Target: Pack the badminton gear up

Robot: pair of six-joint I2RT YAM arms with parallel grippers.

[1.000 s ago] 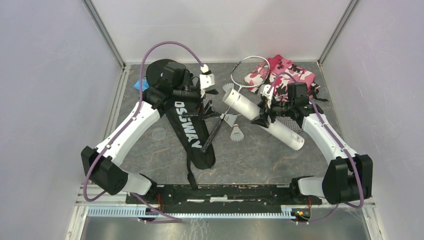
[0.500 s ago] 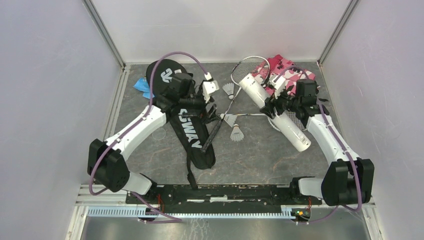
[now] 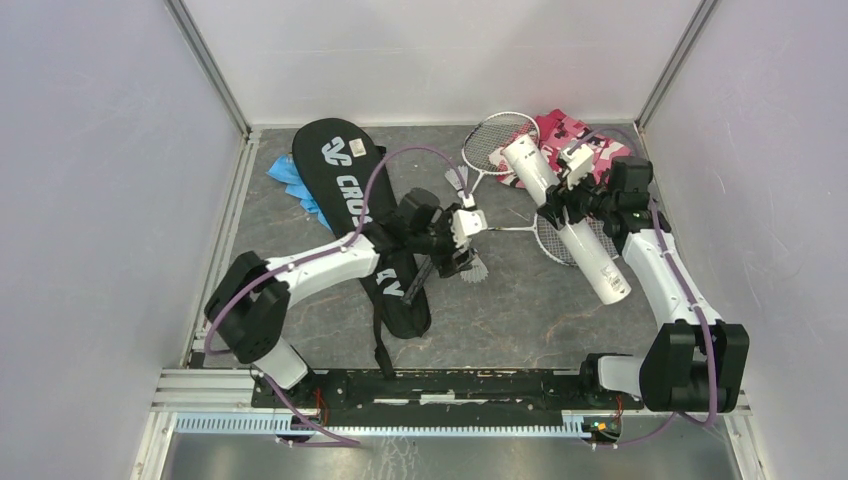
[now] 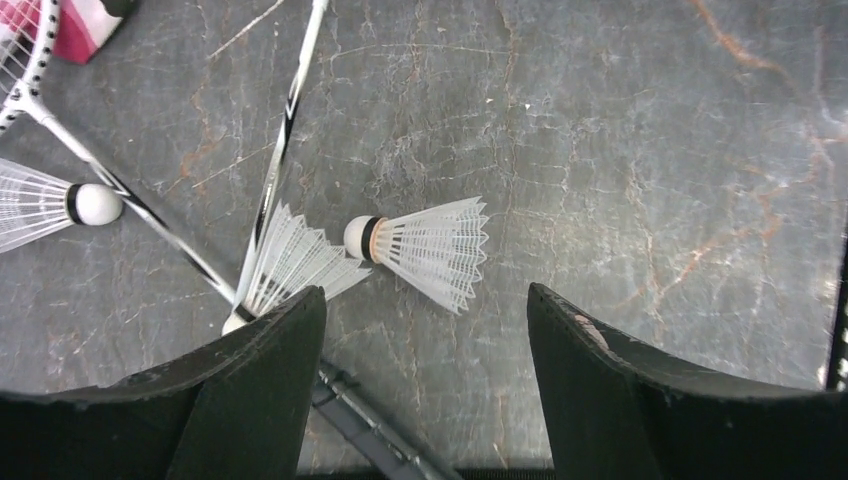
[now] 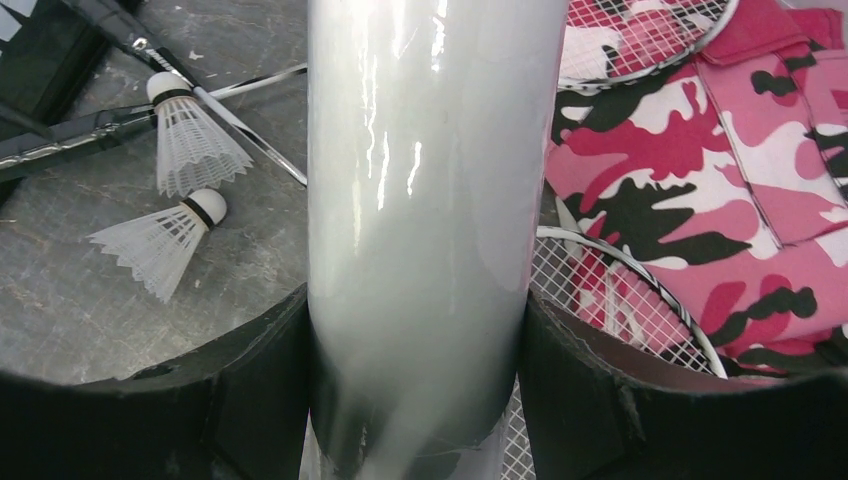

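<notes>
Left wrist view: the shuttlecock is right in front of my open pincer

The big black racket bag (image 3: 345, 185) lies long on the table, under my left arm. My right pincer (image 5: 425, 390) is squeezed around the long white tube (image 5: 430, 200), over on the other side. Two rackets (image 4: 290, 110) meet just left of my left pincer (image 4: 425, 300). Its fingers are wide apart and hold nothing. The little shuttlecock (image 4: 425, 245) lies on its side just ahead, in line with the gap, round nose left, feathers right. My left arm is nearer, so I think I should go straight down on it
</notes>
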